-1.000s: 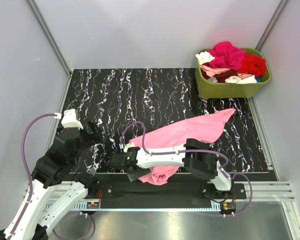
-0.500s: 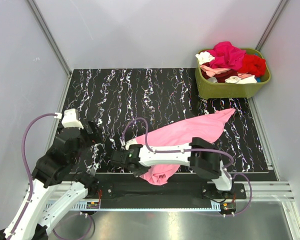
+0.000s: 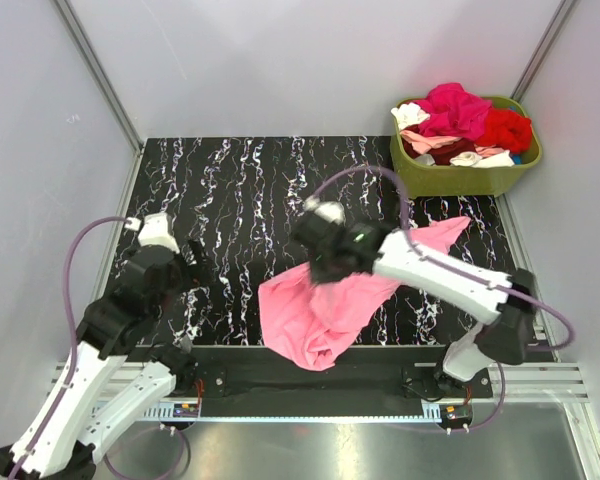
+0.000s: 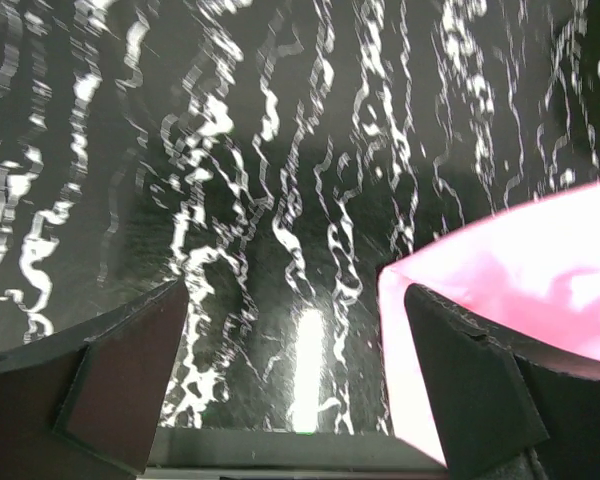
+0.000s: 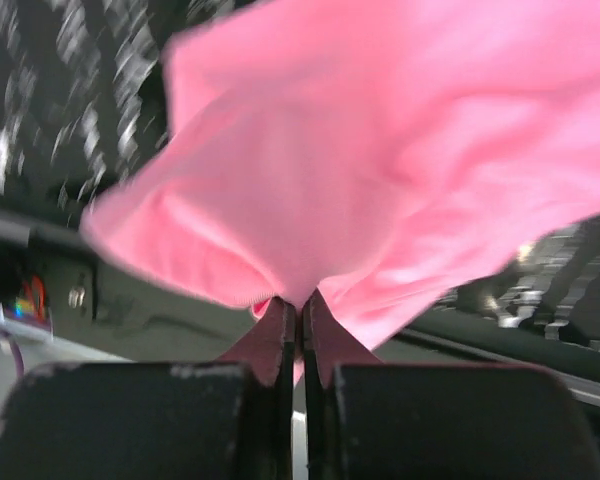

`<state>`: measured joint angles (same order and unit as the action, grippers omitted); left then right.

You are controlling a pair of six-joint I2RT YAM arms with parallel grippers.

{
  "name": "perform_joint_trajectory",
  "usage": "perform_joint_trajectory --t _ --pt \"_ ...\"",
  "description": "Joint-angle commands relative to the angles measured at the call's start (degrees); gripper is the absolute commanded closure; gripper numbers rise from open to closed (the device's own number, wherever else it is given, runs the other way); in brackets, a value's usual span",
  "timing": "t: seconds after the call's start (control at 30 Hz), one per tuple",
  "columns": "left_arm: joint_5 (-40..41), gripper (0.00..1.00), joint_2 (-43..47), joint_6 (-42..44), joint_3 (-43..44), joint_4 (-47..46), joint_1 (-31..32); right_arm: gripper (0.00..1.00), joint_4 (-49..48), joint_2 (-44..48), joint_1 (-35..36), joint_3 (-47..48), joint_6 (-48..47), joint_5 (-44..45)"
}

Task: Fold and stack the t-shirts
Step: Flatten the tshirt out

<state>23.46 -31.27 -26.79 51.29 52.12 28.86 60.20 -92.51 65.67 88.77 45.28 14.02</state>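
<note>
A medium pink t-shirt (image 3: 325, 310) lies crumpled on the black marbled table (image 3: 240, 190), one end stretching toward the tub. My right gripper (image 3: 315, 270) hovers above the table's middle, shut on a pinch of this shirt, and the cloth hangs down from it. In the right wrist view the jaws (image 5: 301, 312) meet on a fold of the pink t-shirt (image 5: 380, 150). My left gripper (image 3: 195, 272) stands open at the left, high over the table and holding nothing. In its wrist view the left gripper (image 4: 300, 390) has the pink t-shirt (image 4: 520, 270) just behind its right finger.
An olive-green tub (image 3: 460, 178) at the back right holds more t-shirts: magenta (image 3: 452, 108), red (image 3: 505, 128), pale pink and white. Grey walls enclose the table on three sides. A black rail with the arm bases runs along the near edge (image 3: 310, 385).
The right gripper closed on the pink t-shirt near the front edge, then lifted it up and back toward the table's middle. The left arm shifted slightly.
</note>
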Motion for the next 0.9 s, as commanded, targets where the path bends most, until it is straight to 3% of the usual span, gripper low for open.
perform_joint_trajectory --t 0.0,0.03,0.1,0.27,0.43,0.63,0.73,0.87 --pt "-7.19 0.05 -5.19 0.33 1.8 -2.02 0.14 1.0 2.28 9.43 -11.24 -2.37 -4.65 1.7" --pt "-9.2 0.06 -6.08 0.16 1.1 -2.54 0.23 1.0 3.07 12.76 -17.44 -1.59 -5.72 2.23" --pt "-15.54 0.08 -7.92 -0.81 -0.39 -5.09 0.75 1.0 4.65 14.89 -23.1 0.51 -9.13 4.51" --pt "-15.2 0.09 -8.81 -6.95 -5.13 -8.95 8.21 1.0 7.38 14.38 -37.25 8.08 -15.56 4.09" --pt "-16.7 0.1 -12.67 -11.44 -10.94 -16.6 15.33 1.0 4.58 11.31 -44.22 10.36 -18.12 -2.24" --pt "-11.08 0.12 -20.84 -17.86 -14.02 -27.32 34.21 1.0 4.13 6.48 -50.09 15.8 -18.99 -6.55" --pt "-8.35 0.12 -26.2 -18.13 -12.71 -31.1 37.75 1.0 4.48 3.67 -53.96 20.1 -19.52 -8.74" --pt "-6.33 0.15 -33.92 -15.94 -11.21 -34.26 37.85 1.0 5.89 0.05 -57.14 26.27 -20.05 -11.73"
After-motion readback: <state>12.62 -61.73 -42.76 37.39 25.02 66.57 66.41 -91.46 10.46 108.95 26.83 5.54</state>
